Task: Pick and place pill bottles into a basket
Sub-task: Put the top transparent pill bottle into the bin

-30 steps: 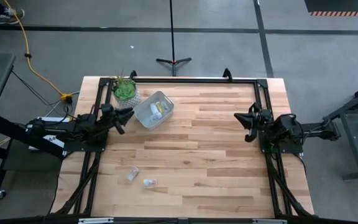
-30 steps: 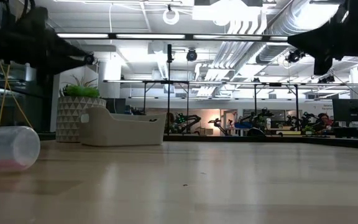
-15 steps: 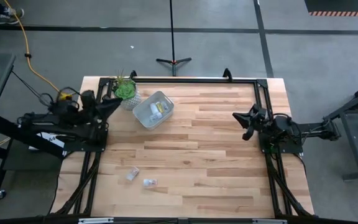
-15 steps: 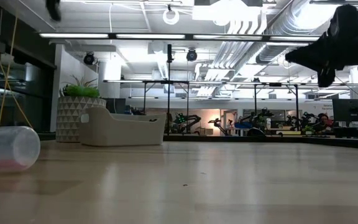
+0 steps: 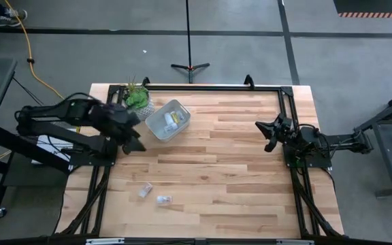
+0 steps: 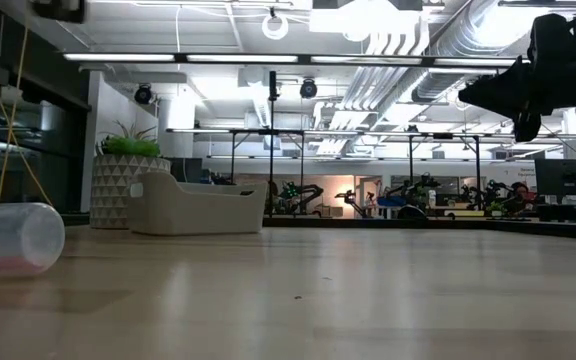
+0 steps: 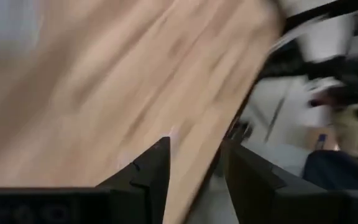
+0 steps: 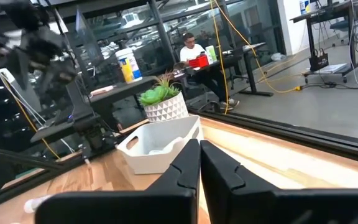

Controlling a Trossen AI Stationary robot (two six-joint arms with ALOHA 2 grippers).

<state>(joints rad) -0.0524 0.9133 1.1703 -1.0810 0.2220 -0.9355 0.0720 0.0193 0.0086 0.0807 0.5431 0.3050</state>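
With bottles already in the basket (image 5: 167, 120), the released left pincer (image 5: 133, 141) hangs at its 8 o'clock; next, reach the two pill bottles (image 5: 153, 194) lying at 6 o'clock.

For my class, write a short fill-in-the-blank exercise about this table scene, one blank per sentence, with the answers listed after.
1. The basket stands right beside a green ______ in a pale pot.
2. Two pill bottles lie on the bare wood, ______ the basket.
3. The fingers of the right gripper are pressed ______.
4. The left gripper hangs near the table's ______ edge.

Missing words: plant; outside; together; left
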